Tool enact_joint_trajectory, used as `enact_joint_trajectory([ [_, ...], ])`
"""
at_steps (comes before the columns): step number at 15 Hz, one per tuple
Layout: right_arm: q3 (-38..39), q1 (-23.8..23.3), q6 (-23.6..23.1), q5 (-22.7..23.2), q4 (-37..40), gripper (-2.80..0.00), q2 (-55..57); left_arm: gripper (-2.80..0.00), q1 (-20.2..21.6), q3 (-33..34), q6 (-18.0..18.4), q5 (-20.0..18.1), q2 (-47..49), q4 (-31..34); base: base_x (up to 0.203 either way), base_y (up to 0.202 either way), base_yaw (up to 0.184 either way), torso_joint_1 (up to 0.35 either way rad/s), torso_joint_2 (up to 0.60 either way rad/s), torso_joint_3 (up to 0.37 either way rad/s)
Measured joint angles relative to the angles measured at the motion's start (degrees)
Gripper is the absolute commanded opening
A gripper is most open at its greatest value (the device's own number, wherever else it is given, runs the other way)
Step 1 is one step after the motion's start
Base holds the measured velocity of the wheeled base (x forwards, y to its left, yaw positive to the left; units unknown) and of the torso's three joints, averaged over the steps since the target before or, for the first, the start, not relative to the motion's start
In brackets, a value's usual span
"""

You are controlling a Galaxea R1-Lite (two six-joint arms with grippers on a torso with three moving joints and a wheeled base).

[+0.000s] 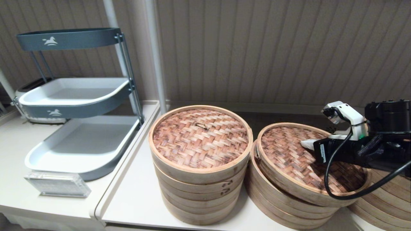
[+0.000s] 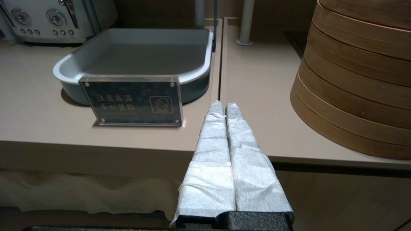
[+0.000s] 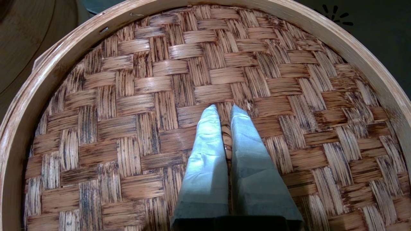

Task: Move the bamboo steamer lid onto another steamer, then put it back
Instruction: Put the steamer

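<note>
The bamboo steamer lid (image 1: 289, 154) (image 3: 128, 96), reddish-brown weave inside a pale rim, sits tilted over the low wide steamer (image 1: 273, 200) at the right and is shifted a little to the right of its rings. My right gripper (image 1: 305, 144) (image 3: 224, 109) reaches in from the right and is shut on the lid's small loop handle (image 3: 226, 138), which shows between the wrapped fingers. The lid hides the steamer's inside. My left gripper (image 2: 223, 104) is shut on nothing and parked low at the table's front edge, outside the head view.
A taller steamer stack (image 1: 199, 183) (image 2: 353, 80) with its own woven lid (image 1: 200, 138) stands just left of the held lid. Another stack (image 1: 385, 199) is at the far right. A tiered tray rack (image 1: 80, 96), an acrylic sign (image 1: 57, 184) (image 2: 133, 101) and a pole (image 1: 157, 54) stand to the left.
</note>
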Motion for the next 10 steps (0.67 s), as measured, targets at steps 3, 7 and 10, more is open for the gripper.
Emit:
enact_joint_trajectory([
  [3, 1.91, 0.65, 0.09, -0.01, -3.41, -2.80, 0.24, -2.80, 0.00, 0.00, -0.01, 0.02, 0.00, 0.00, 0.000, 0.000, 0.000, 0.000, 0.00, 0.000],
  [7, 1.85, 1.41, 0.13, 0.03, -5.66, -2.80, 1.28, -2.80, 0.00, 0.00, -0.01, 0.01, 0.00, -0.02, 0.000, 0.000, 0.000, 0.000, 0.00, 0.000],
  [10, 1.30, 2.28, 0.28, -0.07, -5.88, -2.80, 2.55, -2.80, 0.00, 0.00, -0.02, 0.02, 0.00, 0.00, 0.000, 0.000, 0.000, 0.000, 0.00, 0.000],
])
